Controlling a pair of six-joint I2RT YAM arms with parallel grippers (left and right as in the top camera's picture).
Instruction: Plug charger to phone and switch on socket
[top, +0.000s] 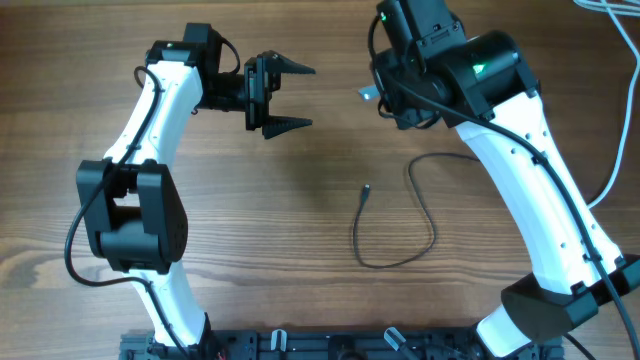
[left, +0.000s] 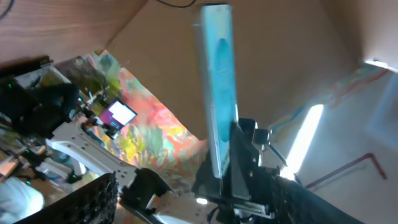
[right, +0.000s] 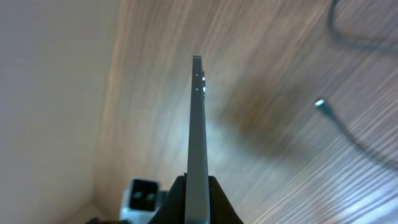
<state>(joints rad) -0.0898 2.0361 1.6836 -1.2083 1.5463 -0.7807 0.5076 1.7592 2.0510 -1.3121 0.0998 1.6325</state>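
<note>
Overhead, right arm (top: 520, 150) hides right gripper (right: 198, 184), probably clamping phone (right: 198, 124); left gripper (top: 302, 98) spread.

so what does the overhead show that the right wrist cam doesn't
Only the overhead shows both arms, the open, empty left hand and the whole loop of the charger. Only the right wrist shows the right hand clamped on the phone, seen edge-on; from above the arm mostly hides it. Both show the plug tip lying loose on the wooden table.
</note>
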